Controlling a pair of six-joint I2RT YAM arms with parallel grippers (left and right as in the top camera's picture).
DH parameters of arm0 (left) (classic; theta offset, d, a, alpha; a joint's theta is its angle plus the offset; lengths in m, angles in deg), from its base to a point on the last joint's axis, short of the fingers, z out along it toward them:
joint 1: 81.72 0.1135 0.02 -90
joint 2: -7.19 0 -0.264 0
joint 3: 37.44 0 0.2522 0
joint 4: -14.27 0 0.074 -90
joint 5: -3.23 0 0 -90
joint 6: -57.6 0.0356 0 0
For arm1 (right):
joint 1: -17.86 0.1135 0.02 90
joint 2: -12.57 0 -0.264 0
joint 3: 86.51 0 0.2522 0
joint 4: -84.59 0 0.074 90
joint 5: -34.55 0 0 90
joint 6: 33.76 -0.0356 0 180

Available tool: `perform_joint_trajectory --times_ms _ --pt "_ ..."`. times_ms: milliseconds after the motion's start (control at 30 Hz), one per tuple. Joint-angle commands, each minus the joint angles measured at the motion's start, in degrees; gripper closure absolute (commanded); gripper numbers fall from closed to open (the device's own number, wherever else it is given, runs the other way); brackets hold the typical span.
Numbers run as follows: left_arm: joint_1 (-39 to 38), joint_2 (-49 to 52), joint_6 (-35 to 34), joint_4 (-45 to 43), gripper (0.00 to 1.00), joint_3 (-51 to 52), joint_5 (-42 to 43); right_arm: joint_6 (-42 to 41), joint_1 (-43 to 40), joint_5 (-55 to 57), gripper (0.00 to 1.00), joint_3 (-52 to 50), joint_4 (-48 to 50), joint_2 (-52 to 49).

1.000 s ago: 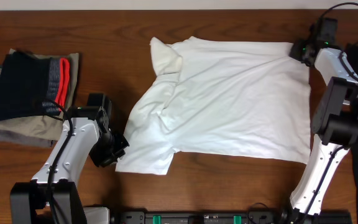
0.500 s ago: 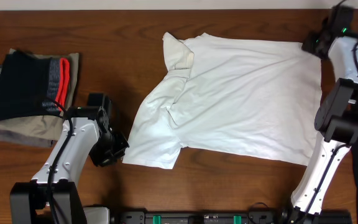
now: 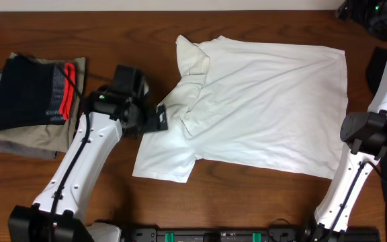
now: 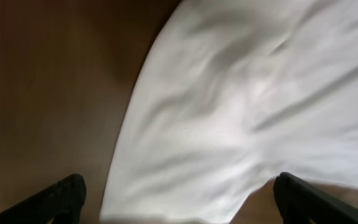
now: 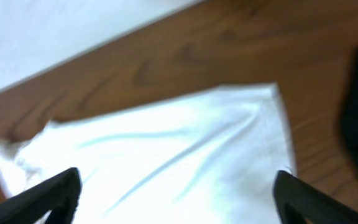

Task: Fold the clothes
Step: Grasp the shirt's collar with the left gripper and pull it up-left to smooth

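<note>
T-shirt [image 3: 261, 101]: white, spread out, pretty wrinkly
left gripper [image 4: 178, 206]: jaws wide, nothing held, above the T-shirt's edge
right gripper [image 5: 179, 196]: wide too, empty

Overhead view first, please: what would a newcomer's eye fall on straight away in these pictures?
The large white T-shirt lies wrinkled across the middle of the dark wooden table, one sleeve bunched at its upper left. Next, the left hand, open at the shirt's left edge, and the stack of dark and olive folded garments at the far left.
</note>
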Motion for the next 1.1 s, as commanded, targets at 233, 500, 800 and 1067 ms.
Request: perform_joint_trajectory --times_ms 233,500,800,1067 --pt "-1.14 14.71 15.82 -5.62 0.02 -17.94 -2.51 7.96 6.16 -8.48 0.12 0.13 -9.44 0.37" --pt "-4.22 30.05 19.76 -6.54 0.02 -34.40 -2.49 7.96 9.86 -8.46 0.12 0.13 -9.81 0.37" --pt "-8.94 37.73 23.78 -10.49 0.02 -35.36 -2.49 7.93 11.02 -6.99 0.11 0.13 -9.88 0.37" --pt "-11.50 41.68 24.79 -11.10 0.01 -35.34 -2.34 7.96 11.04 -6.99 0.11 0.13 -10.69 0.37"
